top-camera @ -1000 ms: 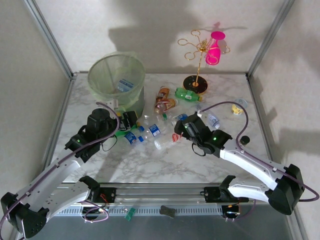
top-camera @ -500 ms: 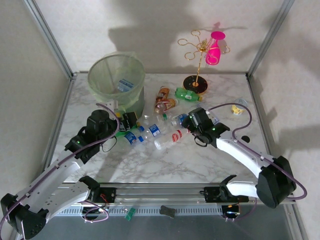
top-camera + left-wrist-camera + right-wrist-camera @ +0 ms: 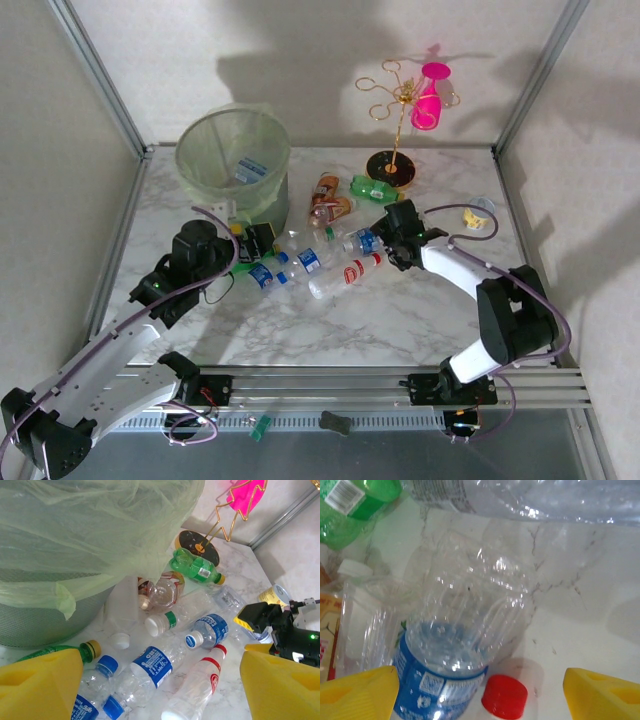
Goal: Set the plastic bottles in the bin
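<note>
Marble tabletop (image 3: 400, 320) — left tool (image 3: 160, 685), right tool (image 3: 480, 692) spread; overhead looks into the bin (image 3: 205, 150) — wrist views, bottles (image 3: 150, 665).

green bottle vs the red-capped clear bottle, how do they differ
The green bottle is tinted green plastic with a yellow cap; the red-capped clear bottle is colourless with a red cap and logo. The green bottle lies far back beside the black stand base; the red-capped one lies nearer the front. Both lie on their sides on the marble table, outside the bin.
</note>
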Available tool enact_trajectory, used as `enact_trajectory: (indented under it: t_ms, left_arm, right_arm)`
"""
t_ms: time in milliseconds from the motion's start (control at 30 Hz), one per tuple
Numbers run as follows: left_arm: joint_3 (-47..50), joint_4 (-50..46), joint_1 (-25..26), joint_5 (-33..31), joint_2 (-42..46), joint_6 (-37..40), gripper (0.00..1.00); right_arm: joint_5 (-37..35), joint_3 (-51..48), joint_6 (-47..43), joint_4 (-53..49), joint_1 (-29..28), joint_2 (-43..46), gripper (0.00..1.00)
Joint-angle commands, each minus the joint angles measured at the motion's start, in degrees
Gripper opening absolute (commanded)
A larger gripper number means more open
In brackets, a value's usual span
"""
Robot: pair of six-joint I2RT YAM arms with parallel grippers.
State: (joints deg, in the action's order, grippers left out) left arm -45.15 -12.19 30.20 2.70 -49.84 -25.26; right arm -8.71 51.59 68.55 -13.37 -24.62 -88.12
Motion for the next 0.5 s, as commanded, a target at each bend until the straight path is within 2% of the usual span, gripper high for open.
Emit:
enact_trajectory:
  t_ms: [0,233,467]
  left_arm:
    - [0.8,0.9,0.6,0.9,0.9,0.6,0.82]
    - [0.9,0.9,0.8,0.5,0.5,0.9,0.82]
    - [1.1,1.2,0.8,-0.4,1.1,1.1,0.82]
  right_arm:
    - [0.2,2.6,2.2,3.0,0.8,-1.9,0.86]
    - [0.4,5.9,3.3,2.9,2.1,-6.6,0.87]
    - [0.7,5.5,4.4,4.5,2.4,-9.7,0.84]
